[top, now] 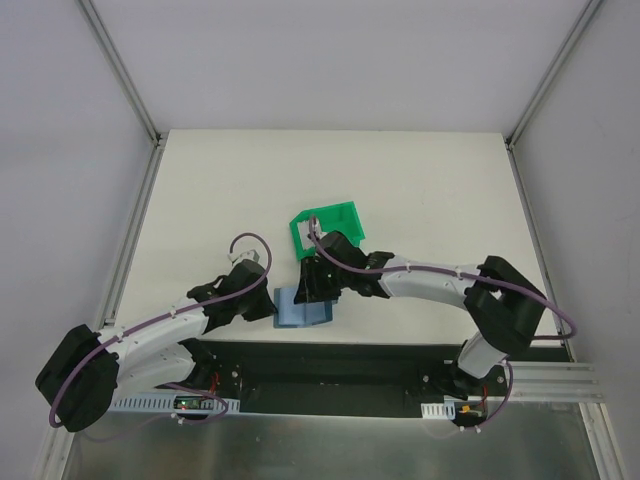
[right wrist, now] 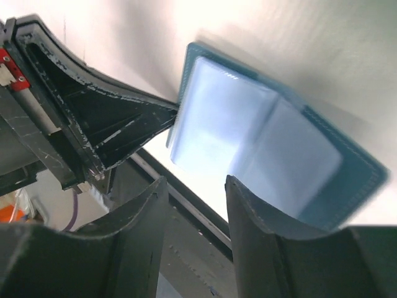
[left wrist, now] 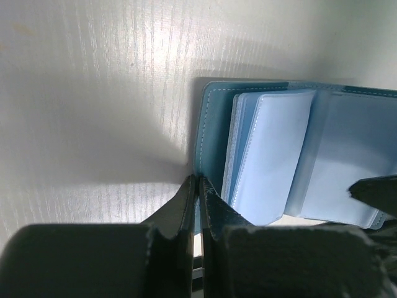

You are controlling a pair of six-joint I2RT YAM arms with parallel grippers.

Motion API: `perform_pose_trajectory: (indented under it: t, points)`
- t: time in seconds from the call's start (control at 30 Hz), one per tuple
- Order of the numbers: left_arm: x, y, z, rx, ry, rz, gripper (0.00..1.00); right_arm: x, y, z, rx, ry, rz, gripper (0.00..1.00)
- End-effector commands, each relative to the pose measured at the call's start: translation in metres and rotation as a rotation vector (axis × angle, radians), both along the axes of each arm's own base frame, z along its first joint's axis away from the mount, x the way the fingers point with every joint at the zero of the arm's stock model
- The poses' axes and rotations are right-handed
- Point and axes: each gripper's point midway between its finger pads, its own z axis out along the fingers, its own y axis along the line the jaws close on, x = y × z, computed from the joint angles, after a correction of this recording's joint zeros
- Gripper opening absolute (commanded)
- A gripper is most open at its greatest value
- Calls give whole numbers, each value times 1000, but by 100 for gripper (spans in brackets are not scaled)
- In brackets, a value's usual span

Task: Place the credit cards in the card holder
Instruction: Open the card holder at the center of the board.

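The card holder (top: 298, 310) lies open near the table's front edge, teal outside with pale blue pockets (left wrist: 273, 155) facing up. My left gripper (left wrist: 197, 181) is shut on the teal cover's left edge, also seen from the right wrist, where the left gripper (right wrist: 111, 124) meets the card holder (right wrist: 267, 143). My right gripper (right wrist: 195, 185) hovers just over the holder's far side, open with nothing between its fingers. In the top view the right gripper (top: 318, 288) covers the holder's far part. No credit cards show in any view.
A green plastic bin (top: 330, 222) stands just behind the right wrist, its inside partly hidden by the arm. The dark base rail (top: 330, 365) runs along the table's front edge, close below the holder.
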Motion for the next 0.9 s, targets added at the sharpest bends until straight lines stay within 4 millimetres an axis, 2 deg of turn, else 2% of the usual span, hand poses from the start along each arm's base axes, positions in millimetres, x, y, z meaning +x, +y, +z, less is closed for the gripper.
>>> perform_pose_trajectory:
  t: [0.0, 0.1, 0.2, 0.5, 0.63, 0.73, 0.87]
  points:
    - [-4, 5, -7, 18, 12, 13, 0, 20, -32, 17, -96, -138, -96, 44]
    - [-4, 5, -8, 19, 14, 11, 0, 23, -48, 15, -158, -147, -133, 46]
    - [-4, 3, -7, 16, 12, 4, 0, 18, -54, 7, -188, -113, -131, 46]
    - [-4, 1, -8, 11, 15, -7, 0, 4, -39, -14, -160, -13, -91, 45]
    - [-4, -1, -8, 8, 22, -15, 0, 4, -40, -20, -207, 12, -100, 45]
    - [-4, 0, -8, 9, 19, -14, 0, 8, -59, -29, -311, -2, -142, 46]
    - [-5, 1, -9, 11, 21, -15, 0, 15, -76, -27, -345, -59, -210, 48]
